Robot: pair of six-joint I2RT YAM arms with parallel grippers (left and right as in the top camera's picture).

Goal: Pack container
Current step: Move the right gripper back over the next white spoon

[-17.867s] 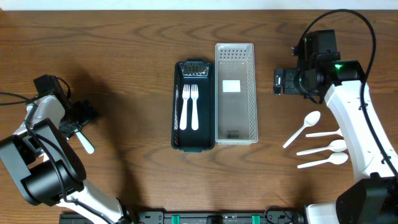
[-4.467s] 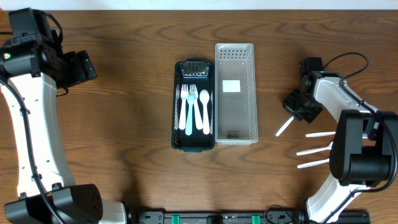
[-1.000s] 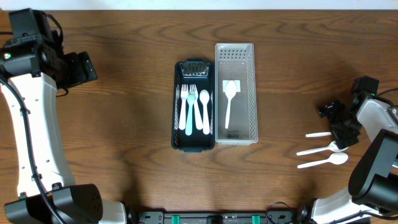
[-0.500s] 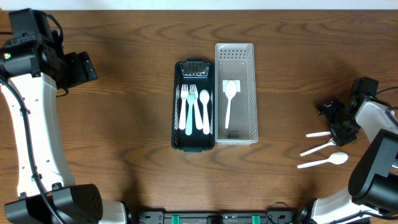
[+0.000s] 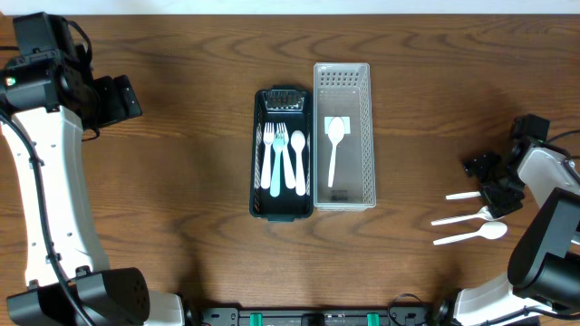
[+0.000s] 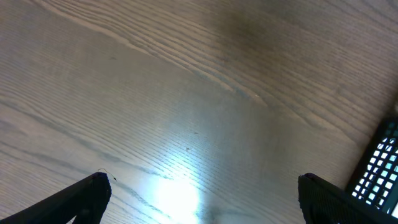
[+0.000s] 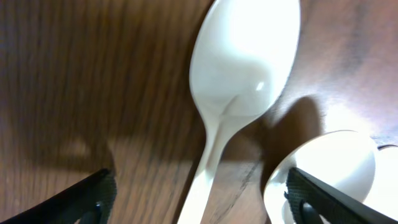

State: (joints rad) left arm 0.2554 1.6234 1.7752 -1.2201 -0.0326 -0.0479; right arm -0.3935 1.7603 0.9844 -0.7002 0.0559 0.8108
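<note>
Hovering over the three loose spoons [image 5: 460, 218] that lie well to the right of the white basket [image 5: 366, 136], the right gripper [image 5: 494, 181] has its jaws spread wide and nothing between them yet. In the wrist view its fingers [image 7: 87, 199] frame one spoon's handle, with a neighbouring bowl [image 7: 323, 174] just beside it, close to the right-hand finger. One packed spoon [image 5: 333, 149] already lies inside the basket, and the dark tray [image 5: 257, 172] touching the basket's left side holds forks and spoons.

The likely next step is a pinch on the framed spoon, and the crowding is the main risk. A closing finger could catch the neighbouring bowl and drag it, or lift both at once. Thin plastic lying flat on the table [image 5: 199, 226] may also skid or flip out from under the pads. A grip taken at the bowl instead of the handle would probably hang crooked and snag the basket's rim.

The left gripper [image 5: 122, 98], far to the left of the basket, is wide apart too and empty.
</note>
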